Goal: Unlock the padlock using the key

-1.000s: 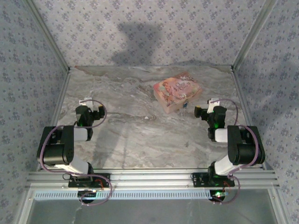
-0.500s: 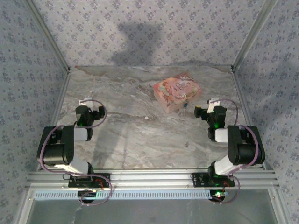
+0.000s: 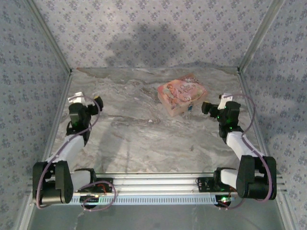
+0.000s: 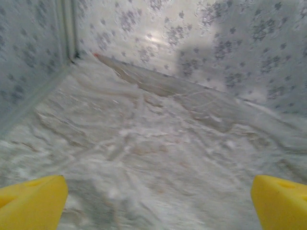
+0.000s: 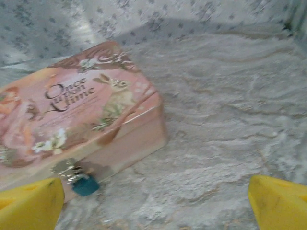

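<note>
The padlock [image 5: 86, 185] is tiny and teal with a silvery shackle. It hangs on the front of a pink box [image 5: 91, 115] printed "Once Upon a Time". In the top view the padlock [image 3: 190, 107] sits midway along the box's [image 3: 181, 93] near right side. My right gripper [image 3: 216, 102] hovers just right of it, open, and its yellow fingertips [image 5: 280, 201] stand wide apart with nothing between them. My left gripper [image 3: 87, 99] is open over bare marble at the far left, its yellow fingertips [image 4: 31, 201] spread. The key is out of view.
The marble table [image 3: 144, 134] is closed in by patterned walls [image 3: 29, 72] with aluminium posts at the corners. The back left corner post [image 4: 67, 28] stands ahead of my left gripper. Open marble lies between the two arms.
Both arms have raised their grippers. The left gripper moved farther back and left, the right gripper slightly back. Both stayed open.
</note>
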Controlling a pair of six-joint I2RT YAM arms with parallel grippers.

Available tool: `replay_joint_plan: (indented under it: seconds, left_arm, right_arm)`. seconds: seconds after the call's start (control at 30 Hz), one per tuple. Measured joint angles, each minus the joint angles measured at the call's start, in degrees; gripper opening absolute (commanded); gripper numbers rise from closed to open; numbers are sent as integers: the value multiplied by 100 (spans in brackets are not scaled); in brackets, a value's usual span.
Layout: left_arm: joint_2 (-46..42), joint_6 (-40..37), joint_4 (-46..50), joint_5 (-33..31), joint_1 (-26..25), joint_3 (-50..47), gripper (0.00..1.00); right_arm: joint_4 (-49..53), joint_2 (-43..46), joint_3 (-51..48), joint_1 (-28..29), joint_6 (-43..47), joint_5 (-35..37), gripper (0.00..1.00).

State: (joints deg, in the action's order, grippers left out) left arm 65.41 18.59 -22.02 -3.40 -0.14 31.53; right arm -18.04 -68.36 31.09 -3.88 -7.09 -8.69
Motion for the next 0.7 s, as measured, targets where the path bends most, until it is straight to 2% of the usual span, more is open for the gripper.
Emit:
replay_joint_plan:
  seconds: [0.17,0.37,0.53,0.7]
  left_arm:
    - [577,981,1246,549,-850,1202,98]
    - [2103,1659,1882,1268,-2111,2291,98]
    - [3272,1888,2190,1827,-2675,3348,98]
    - [4192,2059,2264,2277,-3056,4374,98]
  right_arm:
    - [680,-487,791,-203,-358,-778,100]
    - [1325,-1963,2251,-549,-560,-1513,100]
    - [1867,-3187,3497,-601,-560,-1886,100]
    - [2232,-4054,4391,-584,-557,-2210,96]
